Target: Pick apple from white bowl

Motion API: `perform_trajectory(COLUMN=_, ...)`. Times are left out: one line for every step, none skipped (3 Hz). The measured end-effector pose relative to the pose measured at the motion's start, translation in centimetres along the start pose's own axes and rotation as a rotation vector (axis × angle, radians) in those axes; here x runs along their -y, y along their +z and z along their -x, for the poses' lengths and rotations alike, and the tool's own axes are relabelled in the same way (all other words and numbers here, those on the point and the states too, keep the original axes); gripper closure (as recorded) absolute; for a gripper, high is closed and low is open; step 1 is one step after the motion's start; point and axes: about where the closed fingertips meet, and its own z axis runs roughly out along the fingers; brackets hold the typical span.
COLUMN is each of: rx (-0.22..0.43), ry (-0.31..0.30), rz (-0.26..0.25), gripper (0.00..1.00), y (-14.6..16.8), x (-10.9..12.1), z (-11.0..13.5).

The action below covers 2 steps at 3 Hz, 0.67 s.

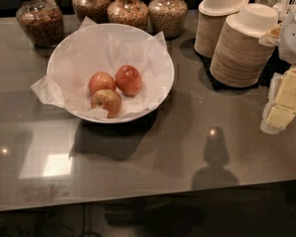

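The white bowl (64, 51) is wide and round, lined with crinkled white paper, and stands on the grey counter at the upper left. Three apples lie in it. The apple (129, 79) is the darkest red one, at the right of the group. A paler orange-red apple (101, 81) lies to its left, touching it. A yellow-patched apple (107, 101) lies in front of them. The gripper is partly in view in the camera view.
Several glass jars of cereal (39, 21) stand behind the bowl. Two stacks of small beige-sided bowls (239, 46) stand at the back right. Part of the gripper shows at the right edge. The counter's front edge (148, 196) runs along the bottom.
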Motion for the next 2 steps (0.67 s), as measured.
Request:
perform_trajectory(rx=0.000, ry=0.000, rz=0.000, gripper=0.00, y=0.0, x=0.0, z=0.0)
perform_trajectory(rx=0.022, ry=-0.020, rz=-0.006, gripper=0.00, y=0.5, x=0.2, z=1.1)
